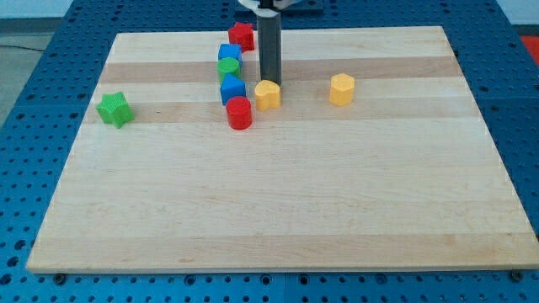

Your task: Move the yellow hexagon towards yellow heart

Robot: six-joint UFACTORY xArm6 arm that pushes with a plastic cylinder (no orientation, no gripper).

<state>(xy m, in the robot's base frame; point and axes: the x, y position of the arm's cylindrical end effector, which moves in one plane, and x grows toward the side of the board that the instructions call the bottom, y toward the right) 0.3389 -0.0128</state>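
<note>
8 small blocks are seen on a pale wooden board (286, 210), whose surface is made of long planks with a fine grain and slightly darker bands. Around the board, a blue perforated table (25, 168) is visible.

A straight dark rod (269, 46) is held upright near the view's top, and my tip (269, 82) is set down at the top edge of the yellow heart (267, 94), touching it or just short of it; contact cannot be told for sure. No jaws are carried by the rod, so nothing is gripped by it.

The yellow hexagon (341, 88), a smooth, glossy plastic piece with flat faces, is found to the view's right of the heart, well apart from it and from my tip.

Just left of the heart, a red cylinder (239, 112) is placed. Above it, a column is formed by a blue block (232, 88), a green block (228, 69), another blue block (230, 53) and a red block (242, 35); the green one is a cylinder, the upper blue one a cube and the red one a star. A green star (114, 109) is set alone toward the view's left.
</note>
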